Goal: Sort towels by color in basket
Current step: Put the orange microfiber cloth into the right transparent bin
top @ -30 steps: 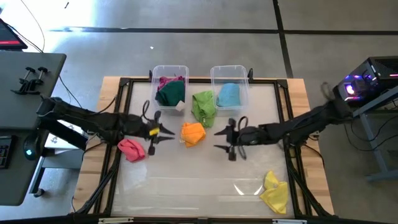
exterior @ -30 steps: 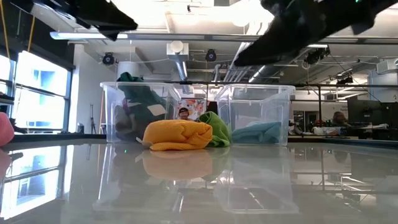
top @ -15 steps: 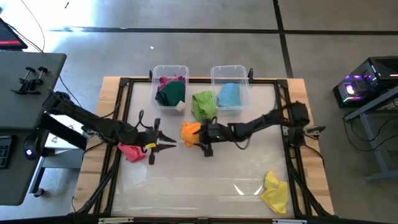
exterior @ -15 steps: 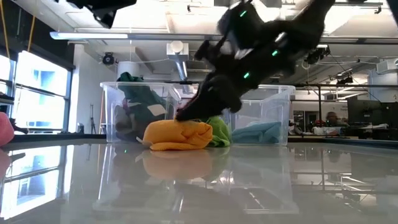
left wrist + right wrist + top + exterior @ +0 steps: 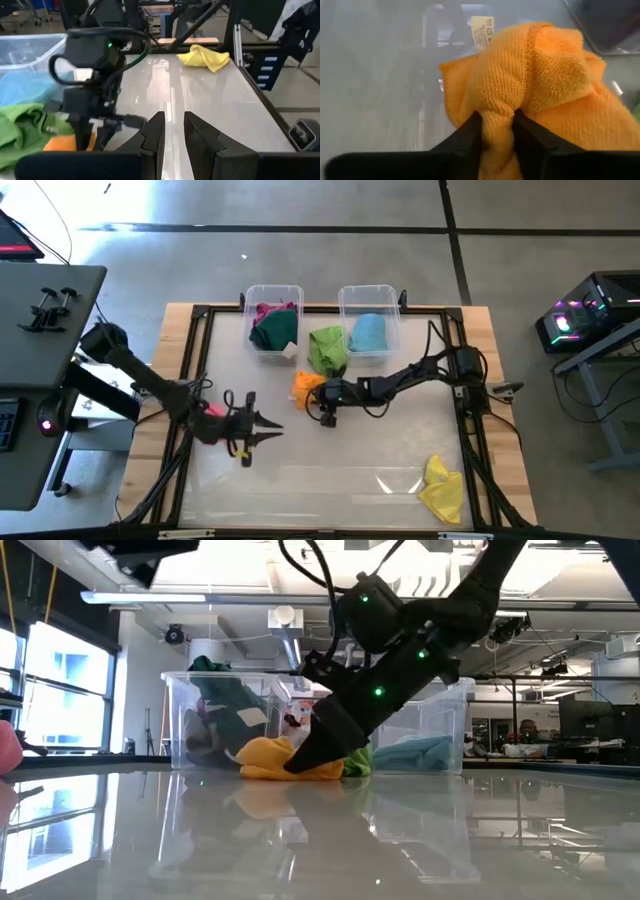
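Right gripper [image 5: 312,393]: I see it down at table level mid-table, fingers pinched on a fold of the orange towel [image 5: 530,100], which lies just in front of the two clear bins.

Left gripper [image 5: 262,427]: held over the table's left-centre, fingers nearly together with a thin gap between them, nothing held.

Pink towel [image 5: 207,416]: on the table at the left, partly under the left arm.

Light green towel [image 5: 327,347]: on the table between the bins, beside the orange one.

Left bin [image 5: 273,293]: holds the dark green towel [image 5: 274,330] and the magenta towel [image 5: 268,310].

Right bin [image 5: 368,293]: holds the light blue towel [image 5: 368,332].

Yellow towel [image 5: 440,485]: near the table's front right corner, well apart from the rest.
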Robot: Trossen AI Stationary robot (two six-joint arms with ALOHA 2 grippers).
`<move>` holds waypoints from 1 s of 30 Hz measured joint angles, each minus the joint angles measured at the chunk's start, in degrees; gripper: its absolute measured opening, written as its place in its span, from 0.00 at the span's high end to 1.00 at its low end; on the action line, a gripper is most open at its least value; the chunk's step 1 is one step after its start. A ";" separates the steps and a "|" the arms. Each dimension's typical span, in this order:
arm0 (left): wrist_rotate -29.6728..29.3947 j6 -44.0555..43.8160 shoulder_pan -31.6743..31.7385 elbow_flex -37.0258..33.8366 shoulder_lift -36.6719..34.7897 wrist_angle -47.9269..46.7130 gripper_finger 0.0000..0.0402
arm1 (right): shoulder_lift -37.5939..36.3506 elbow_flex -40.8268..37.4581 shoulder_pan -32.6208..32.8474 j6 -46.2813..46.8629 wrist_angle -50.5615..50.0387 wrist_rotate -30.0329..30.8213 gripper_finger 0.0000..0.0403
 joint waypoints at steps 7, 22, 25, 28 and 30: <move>-11.14 -4.28 -9.32 0.06 2.99 1.92 0.86 | -6.14 -0.21 5.51 1.49 -10.02 4.66 0.96; -32.44 1.01 -18.00 0.01 3.03 3.67 0.86 | -51.60 2.66 -1.84 -8.71 -31.33 36.49 0.99; -40.88 7.43 -17.66 0.01 3.03 3.74 0.86 | -54.24 3.08 -14.59 -10.26 -29.89 22.53 0.99; -49.03 12.99 -16.65 0.01 3.03 4.79 0.86 | -52.27 3.03 -24.84 -8.29 -32.38 9.58 0.99; -52.60 15.53 -15.56 0.01 3.02 7.29 0.86 | -49.24 2.91 -29.08 -6.32 -35.20 3.49 0.99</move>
